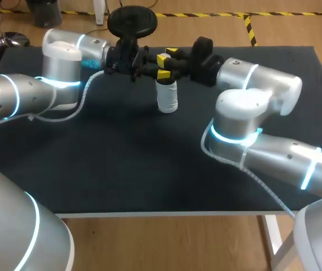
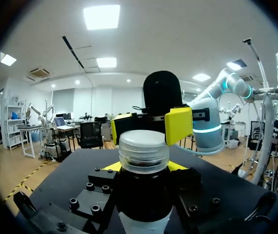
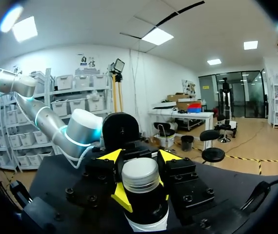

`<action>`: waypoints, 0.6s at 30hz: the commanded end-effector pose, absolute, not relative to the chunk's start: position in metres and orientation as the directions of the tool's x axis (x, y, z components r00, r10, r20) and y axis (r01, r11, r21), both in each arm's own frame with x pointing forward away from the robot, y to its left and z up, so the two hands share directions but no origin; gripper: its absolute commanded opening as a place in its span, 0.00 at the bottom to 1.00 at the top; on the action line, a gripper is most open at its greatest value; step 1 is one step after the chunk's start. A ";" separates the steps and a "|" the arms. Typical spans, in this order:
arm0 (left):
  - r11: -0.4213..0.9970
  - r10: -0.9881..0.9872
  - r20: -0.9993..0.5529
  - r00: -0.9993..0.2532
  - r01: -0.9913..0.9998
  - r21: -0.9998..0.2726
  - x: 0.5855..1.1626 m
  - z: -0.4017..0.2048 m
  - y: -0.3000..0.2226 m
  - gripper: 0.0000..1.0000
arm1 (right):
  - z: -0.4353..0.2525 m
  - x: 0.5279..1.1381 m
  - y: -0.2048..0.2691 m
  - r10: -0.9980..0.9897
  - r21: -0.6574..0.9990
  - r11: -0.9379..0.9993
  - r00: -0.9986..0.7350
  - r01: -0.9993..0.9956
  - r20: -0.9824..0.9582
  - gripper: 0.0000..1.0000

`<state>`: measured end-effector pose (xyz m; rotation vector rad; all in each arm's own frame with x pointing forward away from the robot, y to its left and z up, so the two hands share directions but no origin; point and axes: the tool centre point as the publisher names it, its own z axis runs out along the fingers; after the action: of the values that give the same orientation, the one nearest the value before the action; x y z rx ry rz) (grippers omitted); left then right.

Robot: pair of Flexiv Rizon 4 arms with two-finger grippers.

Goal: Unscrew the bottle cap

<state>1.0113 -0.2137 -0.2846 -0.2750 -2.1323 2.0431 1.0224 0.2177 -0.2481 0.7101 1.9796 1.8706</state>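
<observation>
A small bottle [image 1: 167, 97] with a white body and a dark upper part stands on the table toward its far side. In the left wrist view its pale ribbed cap [image 2: 144, 151] rises above the dark neck [image 2: 144, 200]. My left gripper [image 1: 148, 66] comes in from the left and is shut on the bottle just under the cap [image 2: 145, 168]. From the right, my right gripper [image 1: 163, 66] has a yellow tip on either side of the cap and is not yet shut on it. The right wrist view shows the cap [image 3: 140, 173] between the right gripper's fingers [image 3: 140, 158].
A dark mat [image 1: 149, 164] covers the table, whose front edge [image 1: 161, 213] runs across the near side. My left arm's elbow [image 1: 62, 62] is over the back left, and my right arm's elbow [image 1: 246, 107] is over the right half.
</observation>
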 end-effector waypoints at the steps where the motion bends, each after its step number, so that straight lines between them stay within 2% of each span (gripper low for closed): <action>1: 0.038 0.260 0.000 -0.966 0.011 -0.999 1.011 -0.282 -0.212 0.00 | -0.257 1.028 0.197 0.417 0.993 -0.009 -0.903 0.114 0.107 0.00; 18: 0.038 0.260 0.000 -0.966 0.011 -0.999 1.011 -0.282 -0.212 0.00 | -0.262 1.032 0.202 0.021 0.998 -0.003 -0.998 0.066 0.066 0.00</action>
<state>1.0126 -0.2190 -0.2856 -0.2740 -2.1317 2.0414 1.0186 0.2090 -0.2504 0.3509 2.1086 2.1160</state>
